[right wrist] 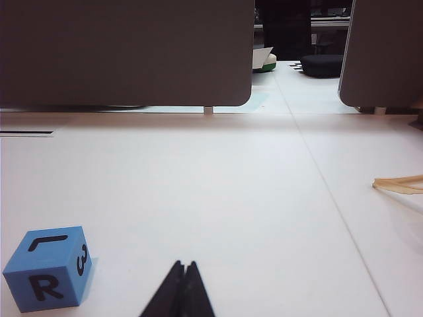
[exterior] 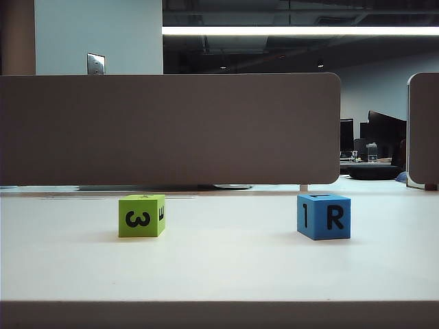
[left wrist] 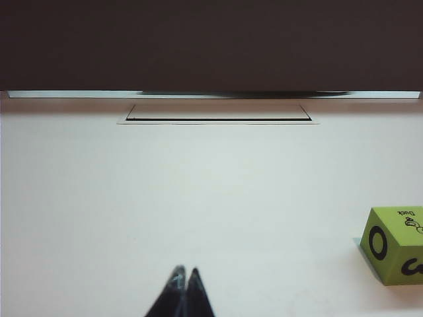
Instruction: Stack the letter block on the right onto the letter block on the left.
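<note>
Partition [exterior: 171, 130] behind blocks, grippers apart

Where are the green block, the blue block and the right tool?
green block [exterior: 141, 216], exterior view, front face.
blue block [exterior: 324, 216], exterior view, front face.
right tool [right wrist: 184, 267], right wrist view, shut fingertips.

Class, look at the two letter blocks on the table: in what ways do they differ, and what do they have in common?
The green block sits on the left; the blue block sits on the right. The green block's front shows a 3; the blue block's shows an R. Both are cubes with black characters, resting flat on the white table, apart and untouched.
</note>
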